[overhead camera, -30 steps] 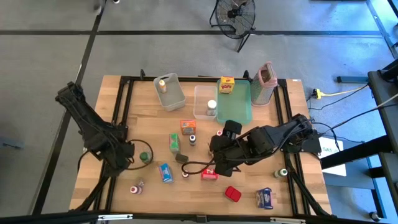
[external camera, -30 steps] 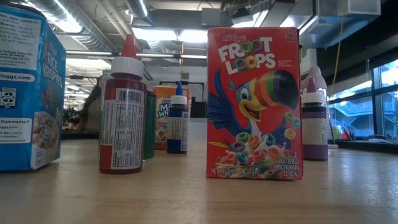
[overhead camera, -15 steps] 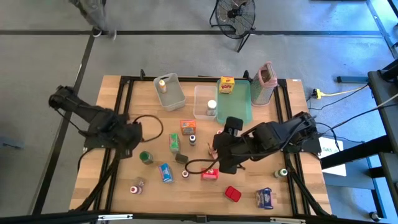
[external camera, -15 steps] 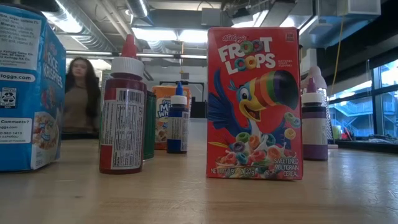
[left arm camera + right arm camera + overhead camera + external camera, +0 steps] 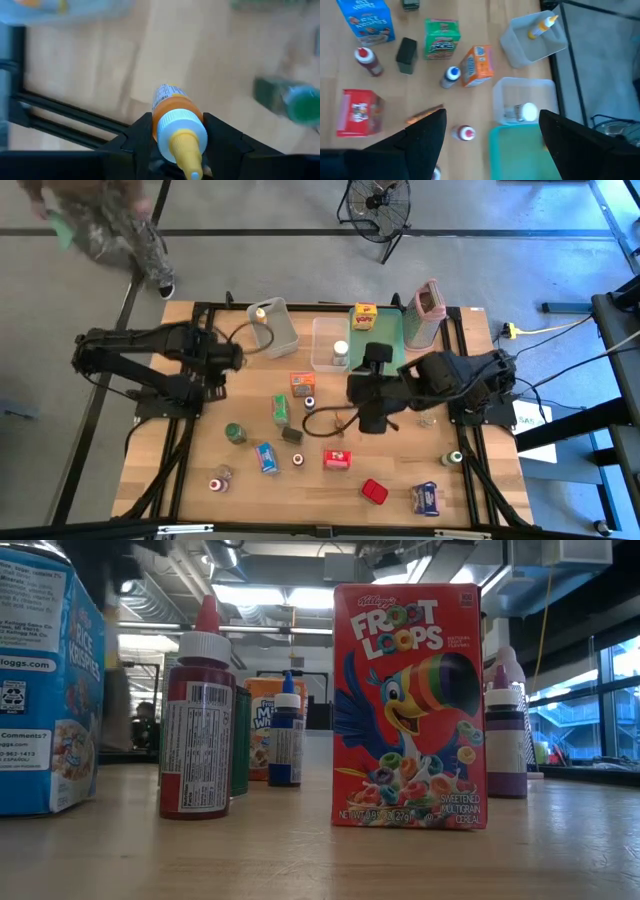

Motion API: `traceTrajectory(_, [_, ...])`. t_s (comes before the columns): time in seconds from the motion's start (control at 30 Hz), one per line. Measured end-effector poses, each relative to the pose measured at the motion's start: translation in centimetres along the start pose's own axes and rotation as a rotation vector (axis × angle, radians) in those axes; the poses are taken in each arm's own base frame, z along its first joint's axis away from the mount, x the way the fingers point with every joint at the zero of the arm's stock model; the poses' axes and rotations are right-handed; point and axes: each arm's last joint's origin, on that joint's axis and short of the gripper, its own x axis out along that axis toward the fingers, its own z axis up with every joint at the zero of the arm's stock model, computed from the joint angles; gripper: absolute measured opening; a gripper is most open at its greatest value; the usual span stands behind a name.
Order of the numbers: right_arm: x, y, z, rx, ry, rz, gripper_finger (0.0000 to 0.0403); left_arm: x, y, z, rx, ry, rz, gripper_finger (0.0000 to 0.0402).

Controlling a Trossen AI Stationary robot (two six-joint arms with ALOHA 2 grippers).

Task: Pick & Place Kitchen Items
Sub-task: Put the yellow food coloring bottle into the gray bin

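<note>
The left end effector (image 5: 177, 137) is pinching a small orange bottle with a white and yellow cap (image 5: 176, 120). One dark finger sits on each side of the bottle. In the high view this end effector (image 5: 232, 356) hangs over the upper left part of the counter (image 5: 200, 450), just below and left of a clear bin (image 5: 283, 340). That bin has another little yellow-capped bottle (image 5: 261, 315) lying in it.

The right end effector (image 5: 492, 130) has its fingers spread wide with nothing between them. In the high view it (image 5: 368, 395) is over the middle of the counter, just below a teal tray (image 5: 385, 350).

A second clear bin (image 5: 322, 340) sits left of the tray, with a white-capped jar (image 5: 340, 352) inside. A yellow and red box (image 5: 364, 316) stands at the top of the tray. A tall grey container with a pink rim (image 5: 426, 315) is right of the tray.

Other kitchen items are spread over the counter. There is an orange box (image 5: 302, 383), a green box (image 5: 281, 409), a blue box (image 5: 266, 457) and a red cereal box (image 5: 337, 459). A green-capped jar (image 5: 234, 432) stands lower left. A red packet (image 5: 374, 491) and a blue packet (image 5: 427, 499) lie near the bottom right.

A person (image 5: 100, 220) walks on the floor at the upper left
</note>
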Motion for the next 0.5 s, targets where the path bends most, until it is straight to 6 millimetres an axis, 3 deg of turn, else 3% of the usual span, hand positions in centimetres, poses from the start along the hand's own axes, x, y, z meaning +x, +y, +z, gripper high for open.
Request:
traceTrajectory(0.27, [-0.2,-3.4,-0.3,-0.054,0.002,0.003,0.0321,-2.8,4.6,5.2,-0.03,-0.064,0.081,0.0144])
traceTrajectory(0.5, [0.1,-5.2,-0.4,-0.096,0.013,0.026,0.0321,-2.8,9.2,10.5,-0.038,-0.045,0.109,0.0144])
